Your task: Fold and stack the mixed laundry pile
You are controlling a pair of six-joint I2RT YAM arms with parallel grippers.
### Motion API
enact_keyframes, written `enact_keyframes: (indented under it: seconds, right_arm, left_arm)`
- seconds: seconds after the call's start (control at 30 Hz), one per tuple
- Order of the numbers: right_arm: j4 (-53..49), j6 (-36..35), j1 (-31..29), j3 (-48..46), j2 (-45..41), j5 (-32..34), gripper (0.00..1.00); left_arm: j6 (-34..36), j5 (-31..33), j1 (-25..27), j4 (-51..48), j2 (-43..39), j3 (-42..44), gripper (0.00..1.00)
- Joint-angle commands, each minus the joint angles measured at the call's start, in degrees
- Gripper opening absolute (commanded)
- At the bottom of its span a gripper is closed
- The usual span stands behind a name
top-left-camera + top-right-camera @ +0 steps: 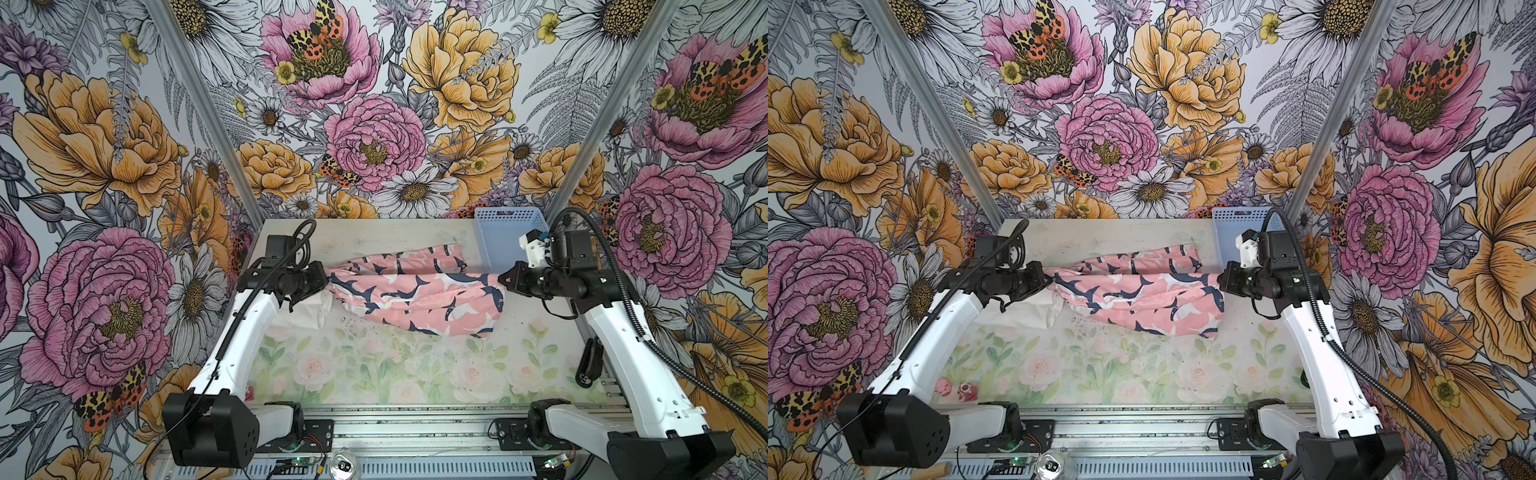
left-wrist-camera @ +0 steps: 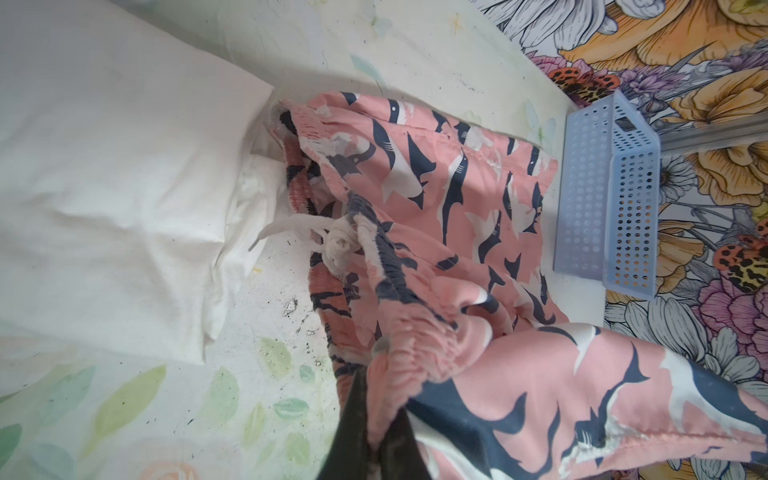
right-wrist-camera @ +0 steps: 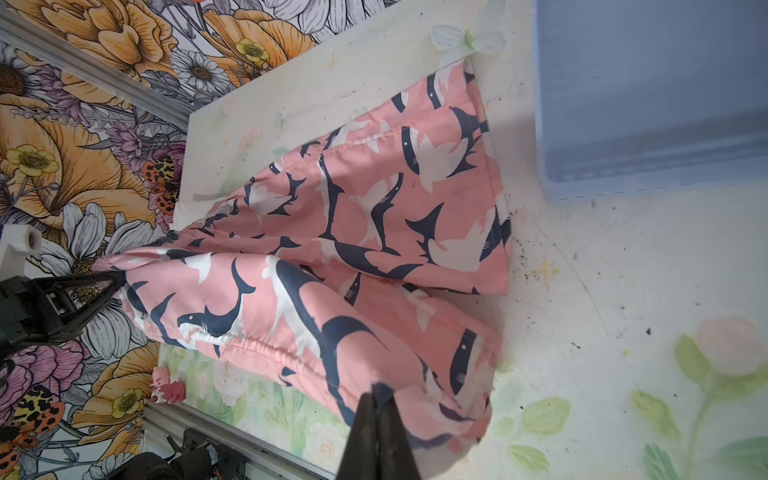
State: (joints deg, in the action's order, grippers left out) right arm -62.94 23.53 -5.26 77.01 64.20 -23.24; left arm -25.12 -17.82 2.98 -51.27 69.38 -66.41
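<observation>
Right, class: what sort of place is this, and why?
Probably a robot test cell: two white-and-black arms on an aluminium rail, flower-printed walls boxing the table, pink shark-print shorts pinched at both ends.

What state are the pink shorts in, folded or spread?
Stretched out, not folded: the pink shorts span between the left gripper and right gripper, each shut on one end, cloth rumpled.

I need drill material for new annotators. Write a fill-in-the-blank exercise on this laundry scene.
1. The left claw and the right claw are both shut on the shark-print garment, whose ground colour is ____.
2. The white garment lies nearest the ____ claw.
3. The perforated basket stands in the far ____ corner of the table.
Missing words: pink; left; right.
</observation>
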Motion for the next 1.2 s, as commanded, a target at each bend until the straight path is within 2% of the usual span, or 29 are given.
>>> enact_keyframes:
  seconds: [0.0,0.23,0.43,0.57,0.67,0.73,0.87,0.97,1.17]
  right_arm:
    - [-10.2,-1.4,0.3,2.1,-4.2,-0.6,0.0]
    - [-20.4,-1.4,0.3,-6.3,-12.5,-2.5,0.0]
    - [-23.5,-1.0,0.2,-11.9,-15.8,-2.9,0.0]
    - [-22.7,-1.0,0.3,-13.3,-15.7,-2.8,0.0]
    - [-21.5,-0.9,0.3,-14.2,-15.2,-2.0,0.0]
    - [-20.6,-0.6,0.3,-14.7,-15.1,-1.7,0.0]
    - [-20.6,-0.6,0.2,-15.0,-15.1,-0.9,0.0]
    - [-22.3,-0.7,0.2,-14.7,-15.6,-0.6,0.0]
    - [-28.3,-1.5,0.3,-6.0,-15.1,4.3,0.0]
  left_arm:
    - [-0.7,-1.7,-0.9,-4.7,-4.9,1.4,0.0]
    - [-5.3,-3.7,0.1,-7.0,-14.9,14.7,0.0]
    - [-9.3,-3.5,2.6,-7.8,-21.3,23.7,0.0]
    - [-11.7,-1.1,6.9,-7.7,-22.0,25.7,0.0]
    - [-12.9,0.5,10.2,-7.6,-21.8,26.4,0.08]
    - [-13.5,1.4,11.4,-7.6,-21.9,26.4,0.09]
    - [-14.4,1.0,12.4,-8.3,-22.7,26.8,0.06]
    - [-18.1,2.0,14.9,-9.9,-25.6,28.1,0.01]
    - [-23.1,3.2,17.4,-13.9,-30.5,27.5,0.0]
